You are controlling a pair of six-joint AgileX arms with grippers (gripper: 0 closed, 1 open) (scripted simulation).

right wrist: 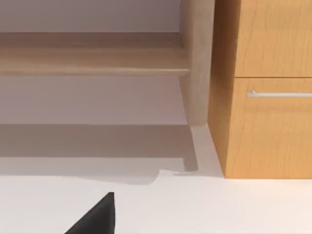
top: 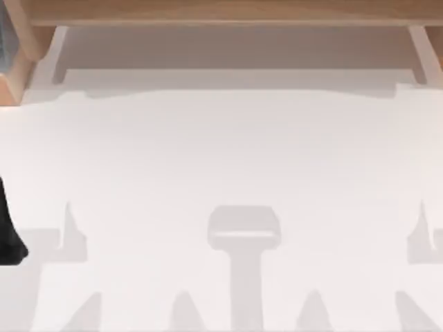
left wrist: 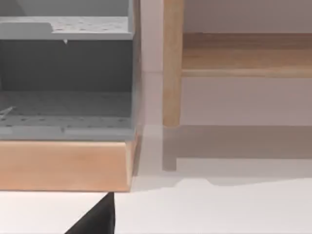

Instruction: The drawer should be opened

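Observation:
In the right wrist view a wooden cabinet stands at the table's far right. Its lower drawer lies flush with the front and carries a thin silver bar handle. A dark part of my right gripper shows low over the white table, well short of the cabinet and off to the side of the handle. My left gripper hovers over the table in front of a grey shelf unit. A black part of my left arm sits at the top view's left edge.
A long wooden shelf on pale legs runs along the back of the white table. At the back left stands a grey open unit with perforated shelves on a wooden base. A wooden post rises beside it.

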